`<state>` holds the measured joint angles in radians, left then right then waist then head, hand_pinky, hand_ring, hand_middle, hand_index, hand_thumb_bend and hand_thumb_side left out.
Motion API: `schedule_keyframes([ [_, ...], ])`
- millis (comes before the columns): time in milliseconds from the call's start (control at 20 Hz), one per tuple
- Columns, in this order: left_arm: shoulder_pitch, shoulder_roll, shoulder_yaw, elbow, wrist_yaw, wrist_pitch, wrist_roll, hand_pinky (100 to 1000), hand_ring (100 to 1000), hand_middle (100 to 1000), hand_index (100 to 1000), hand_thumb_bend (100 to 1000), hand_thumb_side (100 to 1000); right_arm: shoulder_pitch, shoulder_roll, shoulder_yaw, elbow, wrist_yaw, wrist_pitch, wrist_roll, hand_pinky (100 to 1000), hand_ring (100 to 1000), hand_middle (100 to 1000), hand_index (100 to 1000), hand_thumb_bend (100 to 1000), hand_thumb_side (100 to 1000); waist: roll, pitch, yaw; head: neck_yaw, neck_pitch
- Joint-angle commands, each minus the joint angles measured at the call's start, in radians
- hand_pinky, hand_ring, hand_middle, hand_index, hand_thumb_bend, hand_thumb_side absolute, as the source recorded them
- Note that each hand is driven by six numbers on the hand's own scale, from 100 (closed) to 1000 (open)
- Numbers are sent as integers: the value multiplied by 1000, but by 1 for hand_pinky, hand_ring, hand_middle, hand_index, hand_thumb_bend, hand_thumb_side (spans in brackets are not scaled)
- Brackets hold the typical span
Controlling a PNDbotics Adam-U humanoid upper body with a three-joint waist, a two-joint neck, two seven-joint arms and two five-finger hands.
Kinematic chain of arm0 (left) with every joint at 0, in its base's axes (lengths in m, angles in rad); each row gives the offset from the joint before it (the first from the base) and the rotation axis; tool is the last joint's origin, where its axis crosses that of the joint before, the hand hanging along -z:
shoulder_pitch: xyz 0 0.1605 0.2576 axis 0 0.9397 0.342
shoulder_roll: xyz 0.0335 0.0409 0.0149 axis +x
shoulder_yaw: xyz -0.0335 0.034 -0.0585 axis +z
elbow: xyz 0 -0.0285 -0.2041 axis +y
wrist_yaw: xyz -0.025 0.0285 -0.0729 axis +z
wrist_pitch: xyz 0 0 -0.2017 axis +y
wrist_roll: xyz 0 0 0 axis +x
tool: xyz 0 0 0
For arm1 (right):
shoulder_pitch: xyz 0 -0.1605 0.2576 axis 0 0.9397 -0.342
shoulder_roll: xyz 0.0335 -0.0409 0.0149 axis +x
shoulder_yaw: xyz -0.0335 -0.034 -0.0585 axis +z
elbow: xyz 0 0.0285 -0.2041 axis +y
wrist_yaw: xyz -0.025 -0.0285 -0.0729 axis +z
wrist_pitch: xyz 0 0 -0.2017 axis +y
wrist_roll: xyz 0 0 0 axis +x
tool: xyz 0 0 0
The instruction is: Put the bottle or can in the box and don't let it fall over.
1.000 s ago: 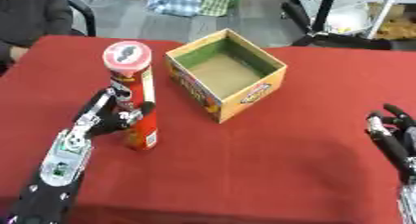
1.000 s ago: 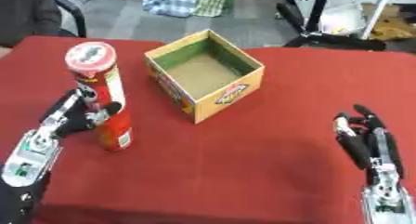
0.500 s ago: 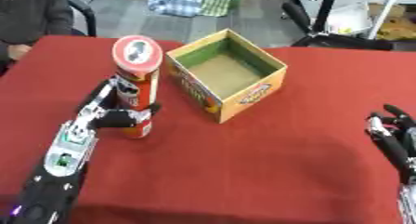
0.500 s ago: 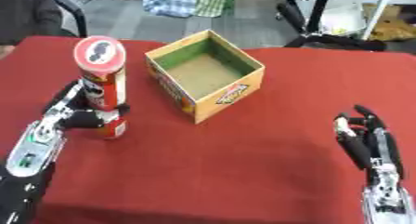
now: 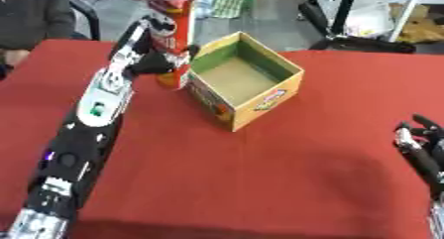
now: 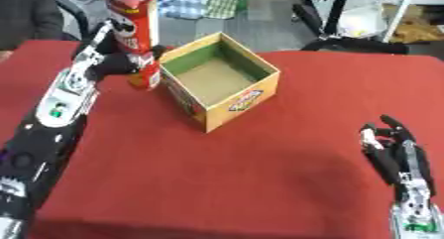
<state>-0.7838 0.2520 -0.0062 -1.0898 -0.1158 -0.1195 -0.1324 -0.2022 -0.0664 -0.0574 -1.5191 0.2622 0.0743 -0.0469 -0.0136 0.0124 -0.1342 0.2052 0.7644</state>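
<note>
Our left hand (image 5: pixel 149 59) clamped round the red can (image 6: pixel 133 32)

We hold it upright (tall, red lid on top) at the open box's (image 5: pixel 246 79) nine o'clock, just beside its wall; our right hand (image 6: pixel 395 151) idles at four o'clock, fingers relaxed.

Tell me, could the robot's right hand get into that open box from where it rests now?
Probably yes. The right hand rests open near the lower right, and only bare red table lies between it and the box, whose top is open.

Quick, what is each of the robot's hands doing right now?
Left hand: closed around the tall red can, beside the box.
Right hand: open, holding nothing, at the lower right.
</note>
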Motion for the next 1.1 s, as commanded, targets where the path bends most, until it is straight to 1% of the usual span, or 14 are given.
schedule_keyframes([
  [50,-69,-28,0,112,-74,-40,73,806,802,432,495,100,100,-17,-1,9,-8,-1,-4,10,692,613,636,900,100,510,-4,-21,-9,17,6],
  [150,-94,-52,4,173,-104,-73,114,811,819,492,554,100,100,-19,1,11,-8,-1,-5,12,692,613,636,900,100,512,-5,-20,-18,23,6],
  [200,-104,-60,0,193,-120,-90,129,816,835,544,603,132,150,-20,3,13,-8,-1,-5,14,692,613,636,900,100,514,-5,-19,-21,26,6],
  [300,-115,-69,-13,212,-172,-124,147,831,870,680,714,353,343,-20,4,15,-8,-1,-6,16,692,613,636,900,100,514,-4,-19,-25,28,6],
  [350,-117,-68,-28,217,-216,-135,140,884,975,951,960,702,643,-21,5,16,-9,-1,-7,17,693,613,636,900,100,513,-4,-20,-26,28,6],
  [400,-117,-66,-38,219,-267,-141,125,911,1000,1000,1000,774,704,-21,5,16,-9,0,-7,18,693,613,636,900,100,512,-3,-20,-26,27,6],
  [450,-116,-64,-43,219,-319,-144,116,928,1000,1000,1000,816,758,-21,5,16,-9,0,-7,17,693,613,636,900,100,511,-3,-21,-25,26,6],
  [550,-107,-61,-36,220,-401,-139,119,932,1000,1000,1000,867,843,-21,5,14,-10,0,-7,16,693,613,636,900,100,510,-3,-22,-23,23,6],
  [600,-102,-60,-31,219,-429,-133,131,931,1000,1000,1000,871,848,-21,5,14,-10,0,-7,16,693,613,635,900,100,510,-3,-22,-22,21,6],
  [650,-95,-54,-23,217,-447,-122,150,918,1000,1000,1000,928,897,-21,5,13,-10,1,-6,15,693,613,636,900,100,510,-3,-23,-19,18,5],
  [750,-81,-43,-14,212,-466,-94,193,915,1000,1000,1000,959,962,-20,3,11,-10,2,-5,13,693,613,636,900,100,511,-3,-23,-14,15,4],
  [850,-65,-29,-11,206,-472,-65,219,912,1000,1000,1000,938,968,-19,2,10,-9,2,-4,11,693,613,636,900,100,511,-4,-22,-9,12,3],
  [950,-42,-10,-3,181,-457,-39,234,900,1000,1000,1000,896,918,-20,1,8,-9,2,-3,10,692,612,634,900,100,511,-5,-21,-4,8,1],
  [1100,34,22,21,62,-361,-13,240,885,1000,1000,1000,834,862,-20,-2,1,-10,1,-1,3,692,612,634,900,100,513,-4,-18,9,-1,-2],
])
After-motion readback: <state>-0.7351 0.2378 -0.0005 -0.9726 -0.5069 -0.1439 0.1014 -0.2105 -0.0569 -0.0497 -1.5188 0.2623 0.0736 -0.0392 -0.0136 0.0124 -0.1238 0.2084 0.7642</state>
